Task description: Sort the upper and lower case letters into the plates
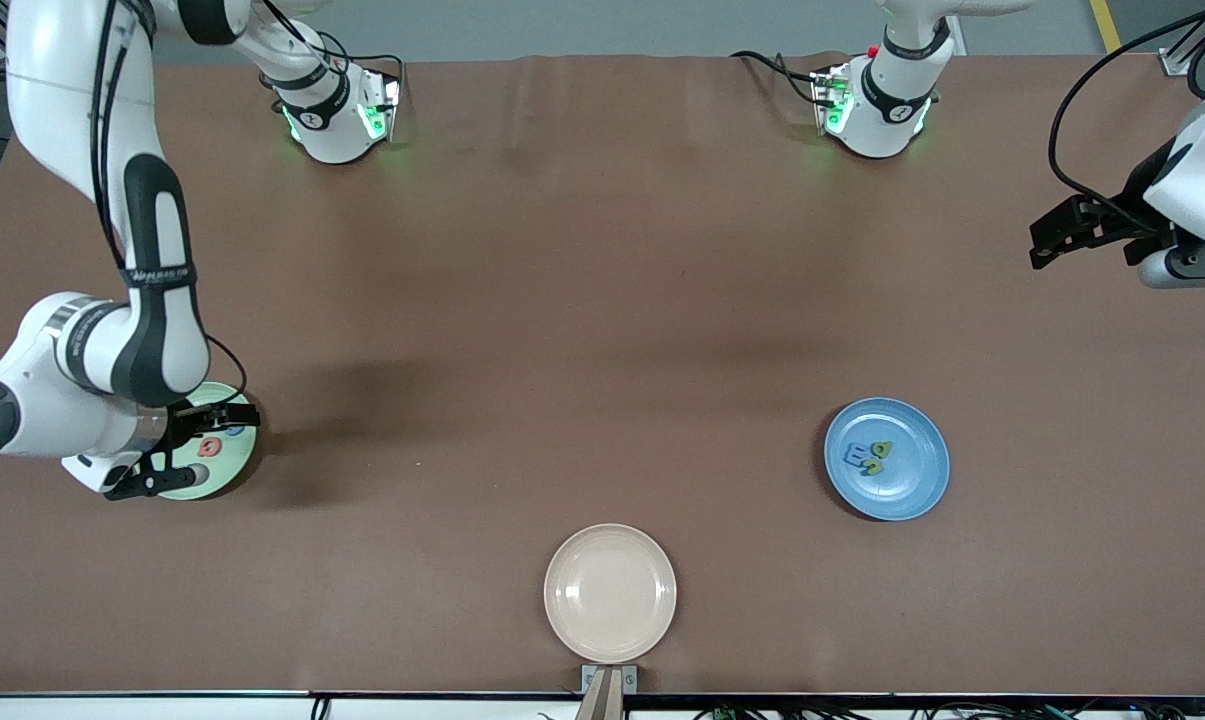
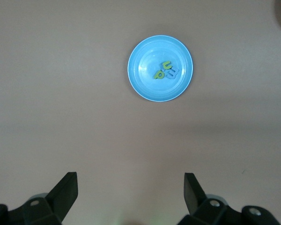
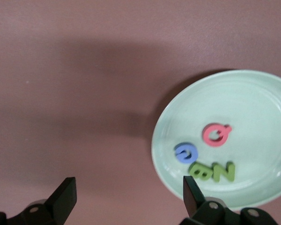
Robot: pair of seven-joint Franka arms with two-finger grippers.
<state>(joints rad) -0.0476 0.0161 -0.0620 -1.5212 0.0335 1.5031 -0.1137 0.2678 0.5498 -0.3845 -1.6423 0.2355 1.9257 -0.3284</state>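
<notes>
Four letters [image 3: 206, 154] lie flat in mint plate [image 3: 253, 108]; right gripper [image 3: 126, 197] spread above rim. Left gripper [image 2: 131, 192] spread, waiting; blue plate [image 2: 140, 84] holds three.

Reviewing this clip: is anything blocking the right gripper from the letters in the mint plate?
Nothing visible does. The right gripper hangs open over the mint green plate, and the red letter, blue letter and green letters lie uncovered in it. The left gripper waits open at its table end.
</notes>
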